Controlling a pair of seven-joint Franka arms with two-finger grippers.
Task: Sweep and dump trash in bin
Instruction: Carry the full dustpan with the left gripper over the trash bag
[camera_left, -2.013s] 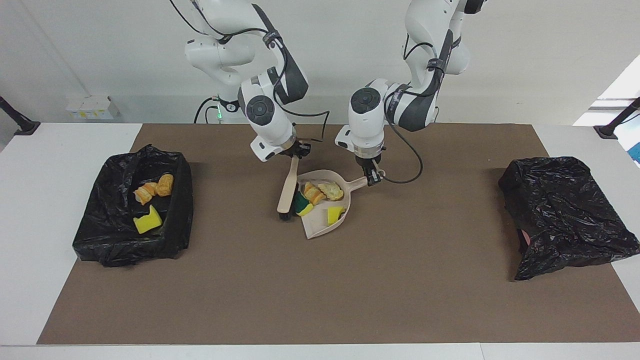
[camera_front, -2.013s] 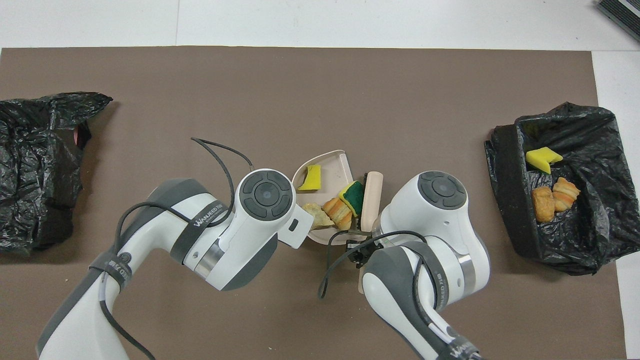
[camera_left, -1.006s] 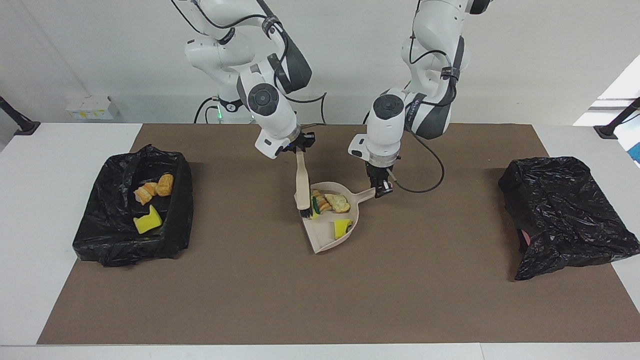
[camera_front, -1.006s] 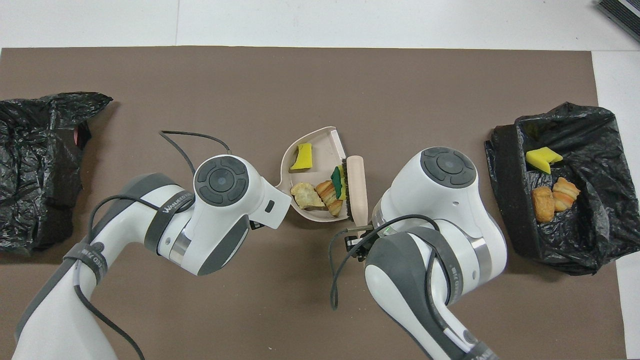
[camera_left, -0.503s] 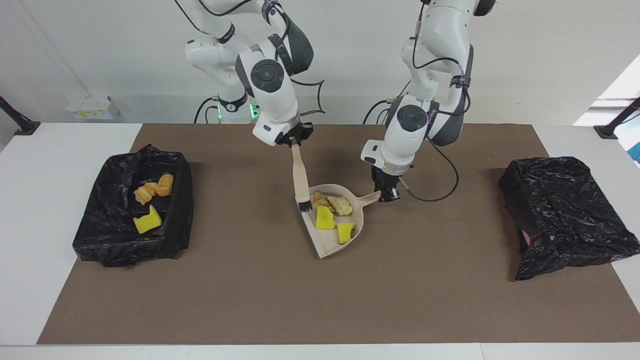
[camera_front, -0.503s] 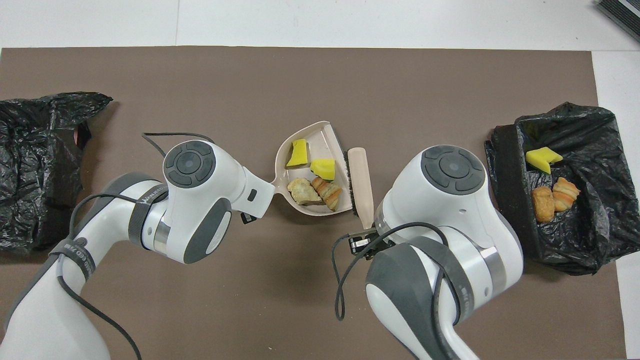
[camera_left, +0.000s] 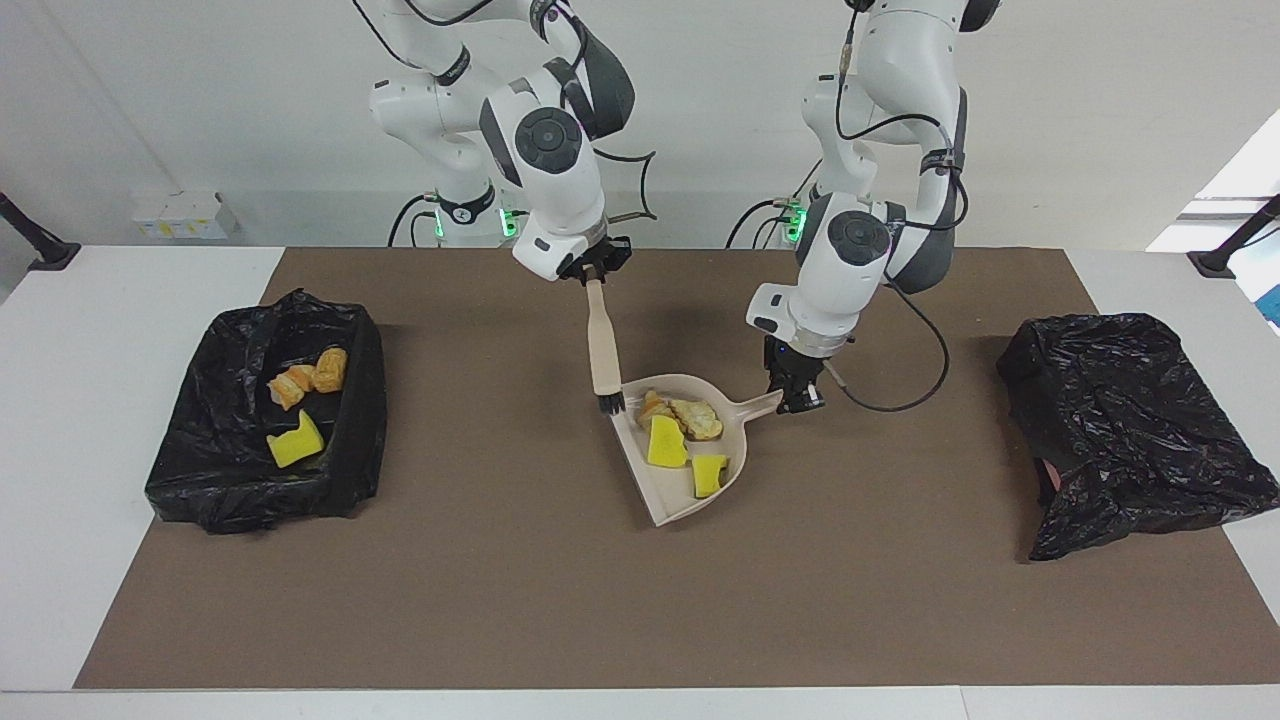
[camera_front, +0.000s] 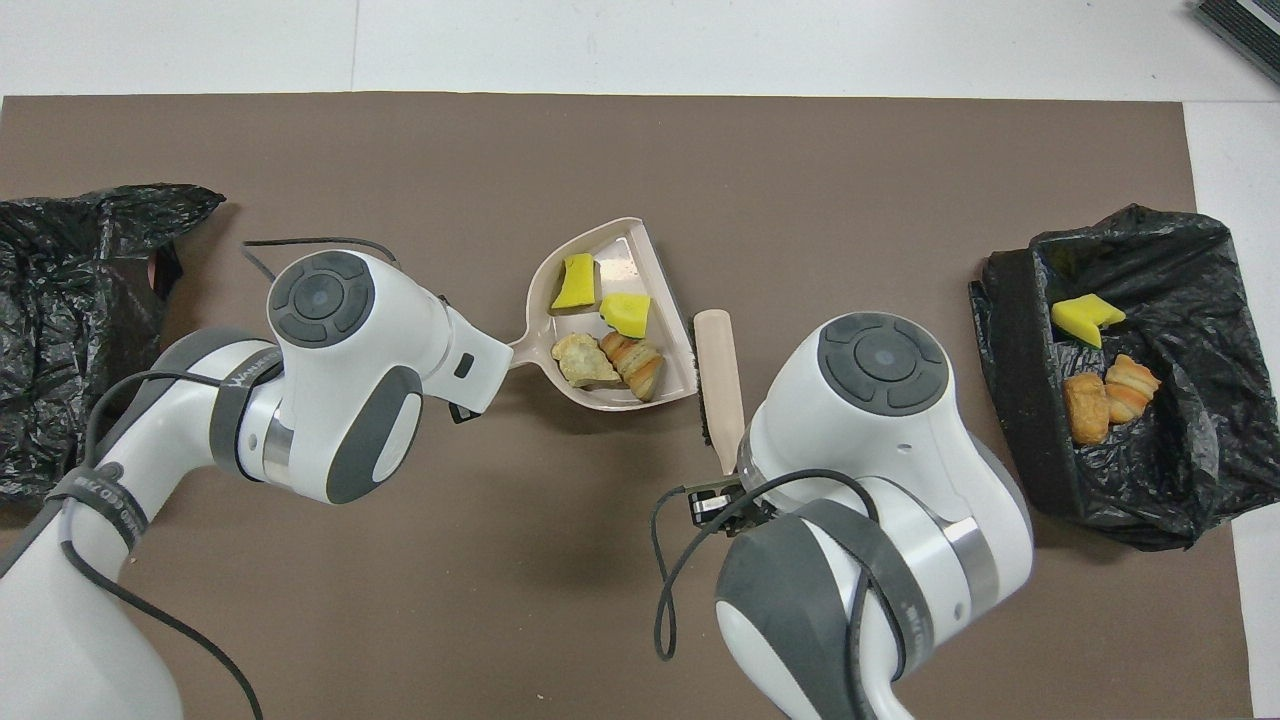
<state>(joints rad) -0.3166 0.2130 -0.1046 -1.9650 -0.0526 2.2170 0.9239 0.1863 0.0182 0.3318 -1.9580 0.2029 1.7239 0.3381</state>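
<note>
one dustpan (camera_left: 668, 500) holds two yellow sponge pieces (camera_left: 666, 442) and two bread chunks (camera_left: 696, 419). one brush (camera_left: 603, 350). two black bins (camera_left: 340, 440); the open one holds one sponge piece, two bread chunks.

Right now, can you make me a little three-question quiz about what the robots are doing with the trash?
1. True or false: the dustpan holds four scraps of trash.
2. Which tool holds the brush? A left tool, B right tool.
3. Fill in: the left tool grips the dustpan by its ____.

Key: 1 true. 2 B, the right tool. 3 handle.
</note>
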